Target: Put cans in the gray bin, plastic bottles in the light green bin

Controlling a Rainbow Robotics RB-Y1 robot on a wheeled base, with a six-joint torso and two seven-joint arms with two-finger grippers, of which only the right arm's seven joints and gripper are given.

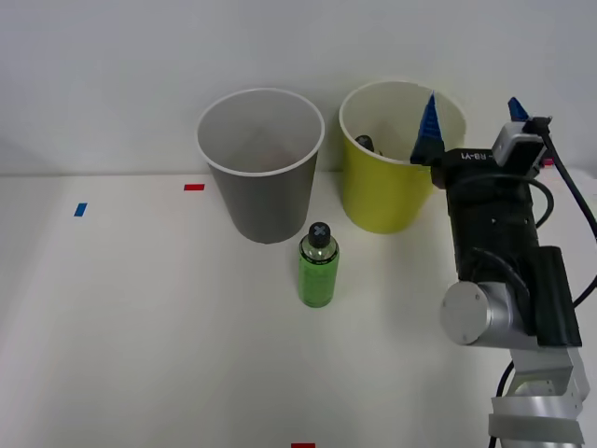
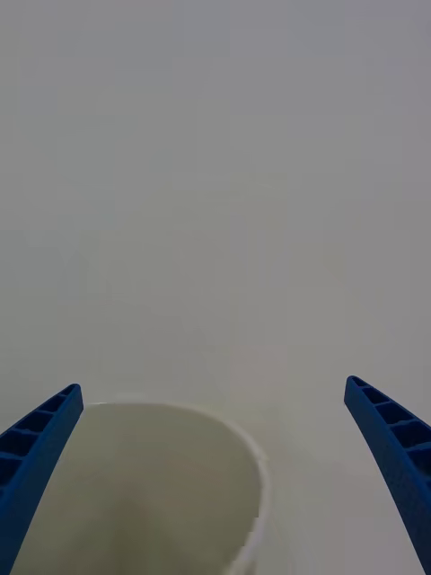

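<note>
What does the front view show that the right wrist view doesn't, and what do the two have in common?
Front view alone: the gray bin, the green-labelled bottle standing upright on the table in front of it, a dark cap inside the light green bin, and red and blue tape marks. Right wrist view alone: a roughly level look at the wall between the spread fingers, with part of a pale bin interior low in view. Shared: the open right tool, nothing held, at the light green bin's rim.

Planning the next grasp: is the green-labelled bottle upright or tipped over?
Upright. The green-labelled bottle stands on the table, black cap up, before the gray bin.
</note>
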